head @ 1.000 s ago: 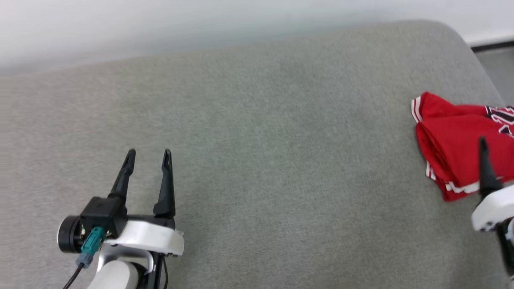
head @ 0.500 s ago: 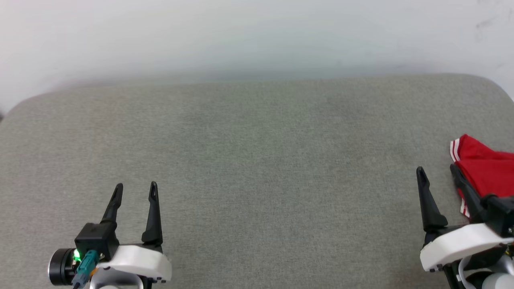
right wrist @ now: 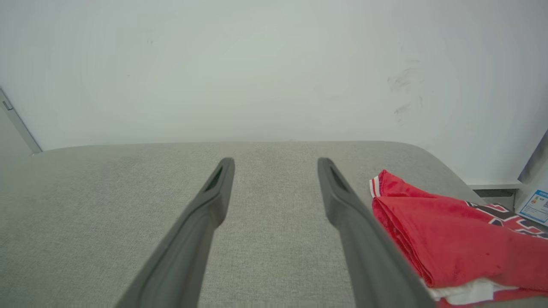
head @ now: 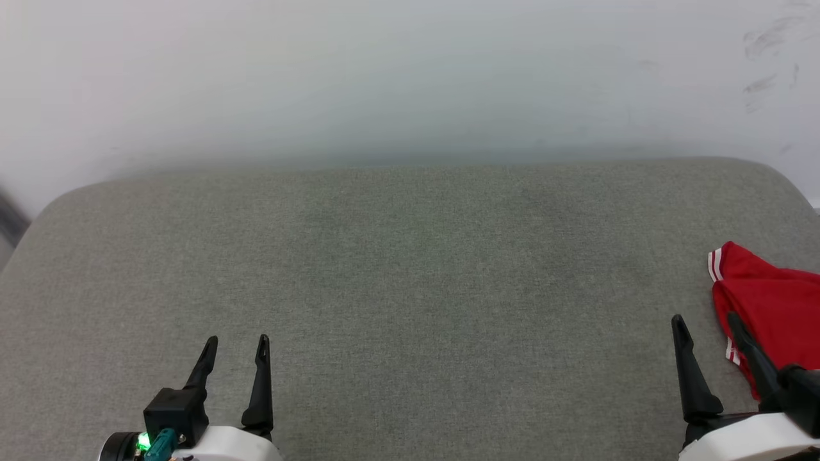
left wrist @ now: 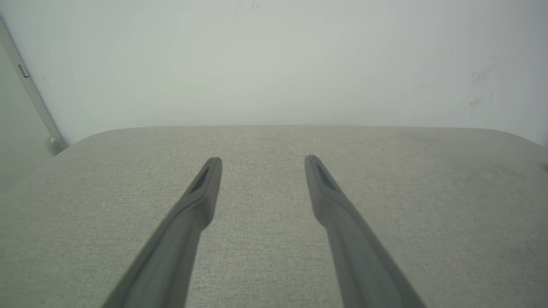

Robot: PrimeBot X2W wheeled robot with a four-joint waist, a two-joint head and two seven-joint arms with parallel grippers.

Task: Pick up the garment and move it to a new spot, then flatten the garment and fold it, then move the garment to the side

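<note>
Folded red jersey (head: 772, 298) lies just right of right gripper (head: 704, 318), near right edge of grey cushion (head: 410, 269). Both grippers spread wide, empty. Left gripper (head: 237, 339) well apart from jersey. Risk: right gripper's outer finger (right wrist: 368, 239) snags fold on rightward swing, undoes stack or drags it over edge.

Nothing here can be read in full. The garment (right wrist: 449, 244) bears black, white-outlined lettering (right wrist: 507, 217) on its far right part, but folds in the cloth and the picture's edge cut it short, so no letter or number can be made out. Just beyond the garment's right end, a small white label (right wrist: 534, 206) with a blue band and tiny coloured marks carries print too small to read.
</note>
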